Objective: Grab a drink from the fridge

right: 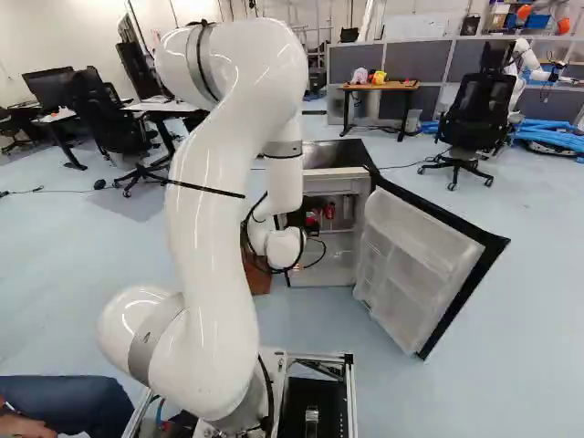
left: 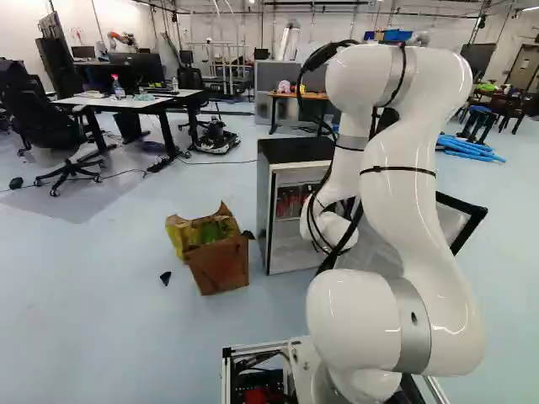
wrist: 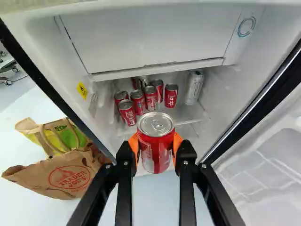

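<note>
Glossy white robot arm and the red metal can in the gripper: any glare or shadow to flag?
Both base views: small bright highlights on the glossy white robot arm. Wrist view: light sheen on the silver lid of the red metal can in the black gripper; the smaller-looking red cans behind sit dimmer, below the white freezer box.

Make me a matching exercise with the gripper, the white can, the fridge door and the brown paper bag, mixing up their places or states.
Things:
1. gripper
2. white can
3. fridge door
4. brown paper bag

Places or states:
A. swung open
B. on the floor beside the fridge
C. closed on a red soda can
D. inside the fridge, near several standing red cans

Pairs: 1-C, 2-D, 3-A, 4-B.
</note>
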